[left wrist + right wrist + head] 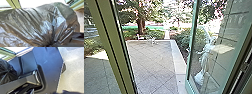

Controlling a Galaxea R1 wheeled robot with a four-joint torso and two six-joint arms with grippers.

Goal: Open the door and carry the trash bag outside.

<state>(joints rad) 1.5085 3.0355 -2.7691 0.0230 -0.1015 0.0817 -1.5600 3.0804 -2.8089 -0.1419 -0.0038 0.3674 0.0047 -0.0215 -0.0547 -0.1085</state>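
Paved yard (152, 62) beyond the doorway, pale stone border (177, 65) along its far and right edges. Green-framed glass door (191, 52) stands open by its near right corner. Black plastic trash bag (31, 22), neck gathered, near the robot's dark plate (50, 72). Left tool probably bears it; state of either tool cannot be told. Step in hand, likely: carrying out. Next move calls for slow driving, bag clear of the olive-green post (106, 37).
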